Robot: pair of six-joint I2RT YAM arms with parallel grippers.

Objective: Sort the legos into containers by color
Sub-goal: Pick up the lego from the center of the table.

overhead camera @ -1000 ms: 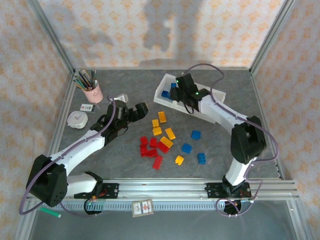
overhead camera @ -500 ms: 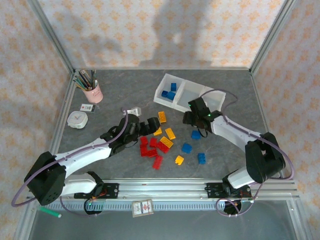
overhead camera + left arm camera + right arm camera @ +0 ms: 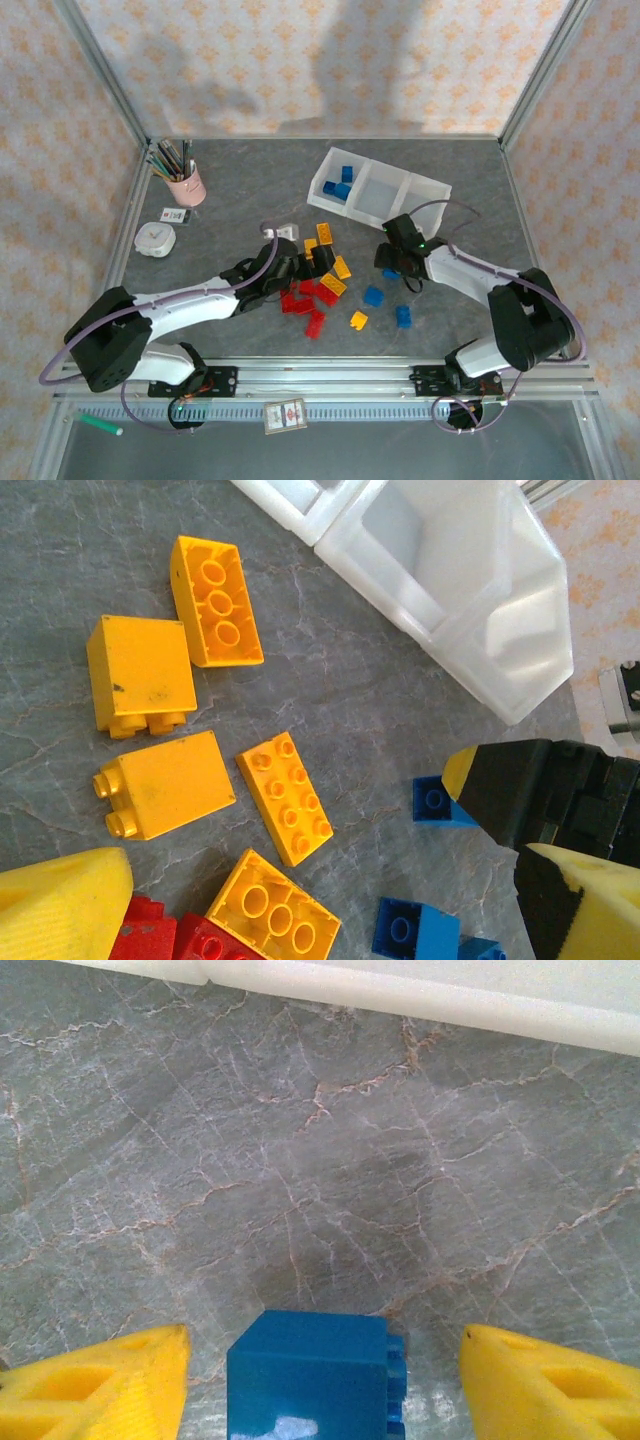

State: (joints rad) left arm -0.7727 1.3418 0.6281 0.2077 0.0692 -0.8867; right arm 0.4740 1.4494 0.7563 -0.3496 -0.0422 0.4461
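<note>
Loose legos lie mid-table: several yellow ones (image 3: 333,284), a red cluster (image 3: 303,300) and blue ones (image 3: 373,296). The white tray of containers (image 3: 425,192) stands at the back, with blue bricks (image 3: 340,185) in its left compartment. My left gripper (image 3: 308,262) hovers open over the yellow bricks (image 3: 285,795), its yellow fingertips (image 3: 65,905) wide apart. My right gripper (image 3: 325,1380) is open and low over the table. A blue brick (image 3: 310,1375) sits between its fingers (image 3: 95,1380) with a gap on each side. In the top view the right gripper (image 3: 396,262) is just in front of the tray.
A pink pencil cup (image 3: 185,185), a small white round object (image 3: 156,239) and a card (image 3: 176,214) sit at the back left. The tray's edge (image 3: 400,995) runs close ahead of the right gripper. The two grippers are near each other over the brick pile.
My right arm has come off the tray down to a blue brick on the table, jaws spreading. My left arm has reached right, over the yellow bricks.
</note>
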